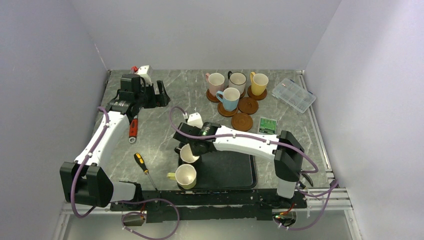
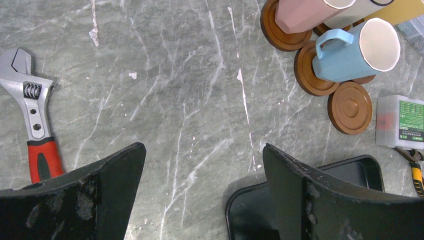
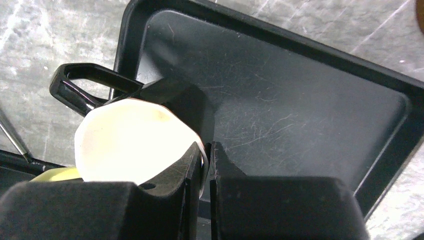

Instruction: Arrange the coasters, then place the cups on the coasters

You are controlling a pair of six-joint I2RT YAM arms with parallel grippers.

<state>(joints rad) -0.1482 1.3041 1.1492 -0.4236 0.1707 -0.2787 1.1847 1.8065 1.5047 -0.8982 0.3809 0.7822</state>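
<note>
Right wrist view: right gripper [image 3: 206, 150] pinches the rim of the black cup [image 3: 130, 140] at the left edge of the black tray [image 3: 300, 115]. Left gripper [image 2: 202, 149] hangs open. Next, probably, carry it to a free coaster [image 1: 242, 121], far right.

Pale walls [image 1: 200, 30], grey marbled tabletop [image 1: 192, 90]

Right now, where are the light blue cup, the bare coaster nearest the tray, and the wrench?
light blue cup [image 2: 345, 59], left wrist view, its side wall
bare coaster [image 1: 242, 121], top view, its centre
wrench [image 2: 35, 122], left wrist view, steel shank
</note>
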